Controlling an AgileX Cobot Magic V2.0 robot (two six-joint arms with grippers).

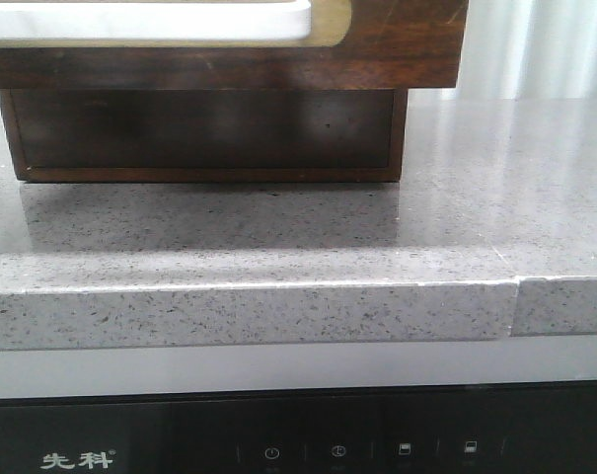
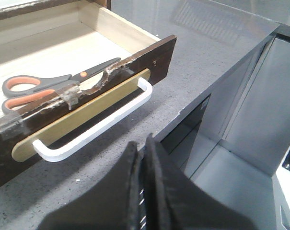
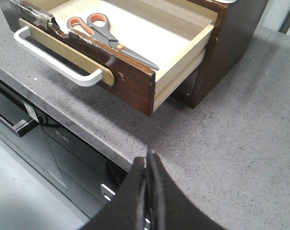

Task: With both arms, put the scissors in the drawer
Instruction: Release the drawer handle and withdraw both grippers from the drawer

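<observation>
The scissors [image 2: 44, 86], with dark grey handles and orange-lined loops, lie flat inside the open drawer [image 2: 111, 88] in the left wrist view. The right wrist view also shows the scissors [image 3: 104, 33] in the drawer [image 3: 130, 79]. Its dark brown front has a chipped top edge and a white handle [image 2: 101, 127] on a cream plate. In the front view the drawer front [image 1: 397, 39] fills the top edge. My left gripper [image 2: 142, 143] is shut and empty over the counter in front of the handle. My right gripper [image 3: 148, 155] is shut and empty near the counter edge, off the drawer's corner.
The brown cabinet body [image 1: 209, 133] stands on a grey speckled counter [image 1: 278, 237]. The counter's front edge [image 1: 278, 311] drops to a black appliance panel [image 1: 278, 444]. Neither arm shows in the front view.
</observation>
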